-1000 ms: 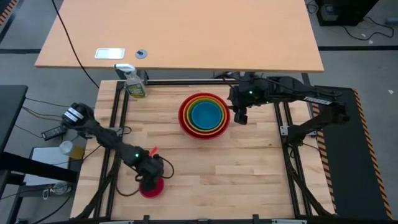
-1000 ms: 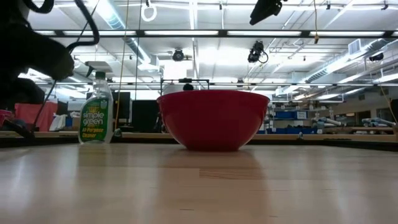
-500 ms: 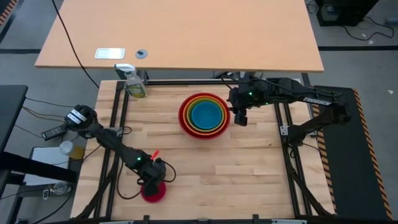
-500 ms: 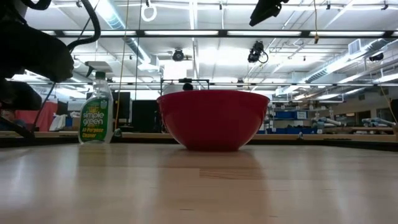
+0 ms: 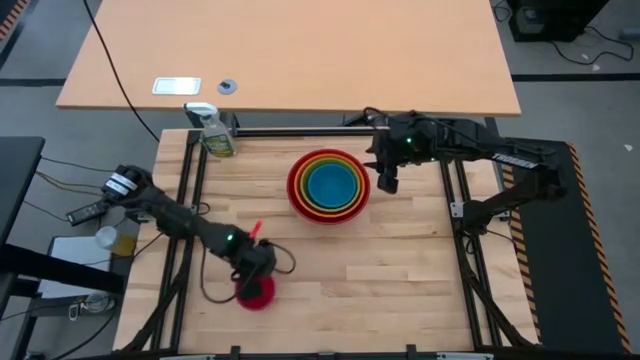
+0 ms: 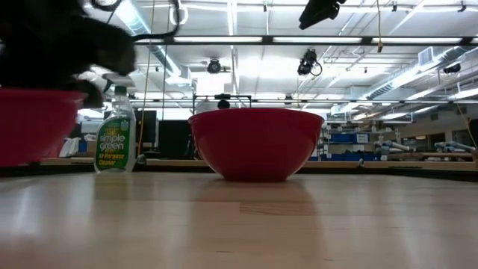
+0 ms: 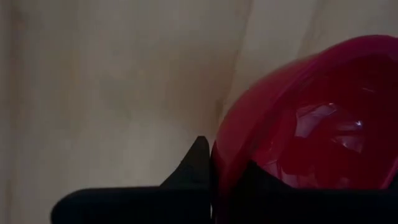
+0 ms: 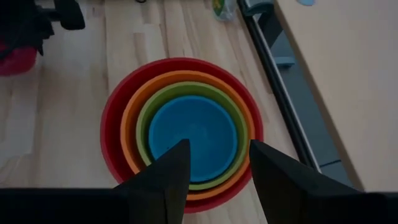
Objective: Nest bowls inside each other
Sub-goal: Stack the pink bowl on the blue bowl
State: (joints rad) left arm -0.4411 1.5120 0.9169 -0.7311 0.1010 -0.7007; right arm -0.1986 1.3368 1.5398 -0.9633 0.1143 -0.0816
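The magenta-pink bowl [image 5: 260,294] hangs near the table's front left, with my left gripper [image 5: 254,280] shut on it. In the low view this bowl [image 6: 33,123] shows large at the left, its bottom above the tabletop. The red bowl [image 5: 329,186] stands on its base at the table's middle, with the orange, lime green and blue [image 8: 193,134] bowls nested in it. My right gripper [image 8: 214,168] hovers open above the stack's right side with nothing between its fingers. My left gripper pinches the pink bowl's rim [image 7: 219,152], one finger [image 7: 198,158] outside the wall and the other inside the hollow. The fingers come from above, pointing steeply down. The bowl hangs mouth up, lifted clear of the table.
A spray bottle of green liquid [image 5: 215,135] stands at the table's far left corner. A second, lighter tabletop [image 5: 290,55] lies beyond the far edge. Bare wood stretches between the pink bowl and the stack.
My left gripper has moved toward the table's right edge and a little up, taking the pink bowl with it. The bowl, which stood on the table, now hangs clear of it and has come into the low view at the left.
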